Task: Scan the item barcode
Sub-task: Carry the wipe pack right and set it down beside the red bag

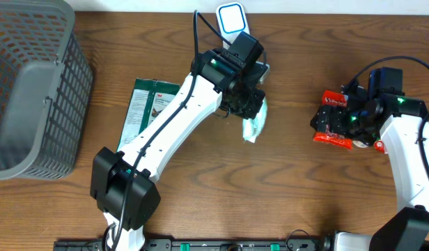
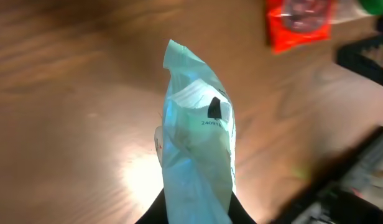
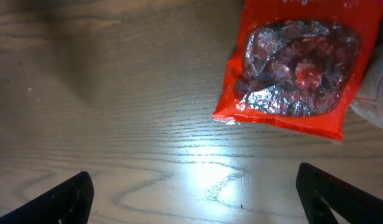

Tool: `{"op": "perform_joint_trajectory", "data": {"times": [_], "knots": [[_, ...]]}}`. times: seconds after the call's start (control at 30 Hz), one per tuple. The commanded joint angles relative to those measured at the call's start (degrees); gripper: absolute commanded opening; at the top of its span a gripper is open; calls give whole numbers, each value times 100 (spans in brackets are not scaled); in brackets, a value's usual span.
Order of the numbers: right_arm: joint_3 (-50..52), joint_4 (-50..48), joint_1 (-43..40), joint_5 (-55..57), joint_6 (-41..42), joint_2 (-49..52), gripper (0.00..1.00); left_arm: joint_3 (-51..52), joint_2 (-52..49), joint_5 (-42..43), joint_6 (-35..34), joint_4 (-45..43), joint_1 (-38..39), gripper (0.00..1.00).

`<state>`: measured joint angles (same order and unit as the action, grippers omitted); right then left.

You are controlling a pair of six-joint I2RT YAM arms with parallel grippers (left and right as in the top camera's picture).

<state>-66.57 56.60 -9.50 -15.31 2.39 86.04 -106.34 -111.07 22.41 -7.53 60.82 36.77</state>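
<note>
A pale green and white packet (image 1: 255, 127) hangs from my left gripper (image 1: 248, 104), just below the barcode scanner (image 1: 230, 17) with its lit blue-white face at the table's back edge. In the left wrist view the packet (image 2: 198, 143) rises from between my shut fingers (image 2: 240, 216). A small black mark and printed digits face the camera. The left gripper (image 2: 194, 210) is shut on the packet's upper end. My right gripper (image 3: 198, 193) stands wide open over bare wood. It is just short of a red packet (image 3: 297, 68), which also shows from overhead (image 1: 331, 139).
A grey basket (image 1: 33, 90) fills the far left. A flat green pack (image 1: 148, 104) lies partly under the left arm. A white round object (image 3: 379, 93) touches the red packet's right side. The table top (image 1: 298, 195) is brown wood.
</note>
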Motion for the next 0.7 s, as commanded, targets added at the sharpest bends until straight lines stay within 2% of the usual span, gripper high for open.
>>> {"op": "perform_joint_trajectory", "data": {"times": [0.0,0.2,0.27,0.3,0.33,0.4,0.5,0.67], "knots": [[-17,-516,-42,28,57,-118,99,35,-28,723,-72,0,-9,8],[-17,-669,-37,-916,942,-118,99,37,-28,872,-72,-52,-9,8],[-17,-717,-48,-1681,839,-122,99,37,-28,1178,-70,-173,-9,8],[-17,-708,-50,-2170,509,-120,99,37,-28,1311,-72,-227,-9,8],[-17,-675,-48,-2745,-24,-120,89,37,-28,1493,-72,-302,-9,8],[-17,-426,-59,-3939,-1276,-120,81,37,-28,1742,-72,-413,-9,8],[-17,2,-66,-4839,-2315,-120,80,37,-28,2092,-72,-542,-9,8],[-17,463,-57,-5490,-3126,-120,75,37,-28,2889,-72,-876,-4,8]]}}
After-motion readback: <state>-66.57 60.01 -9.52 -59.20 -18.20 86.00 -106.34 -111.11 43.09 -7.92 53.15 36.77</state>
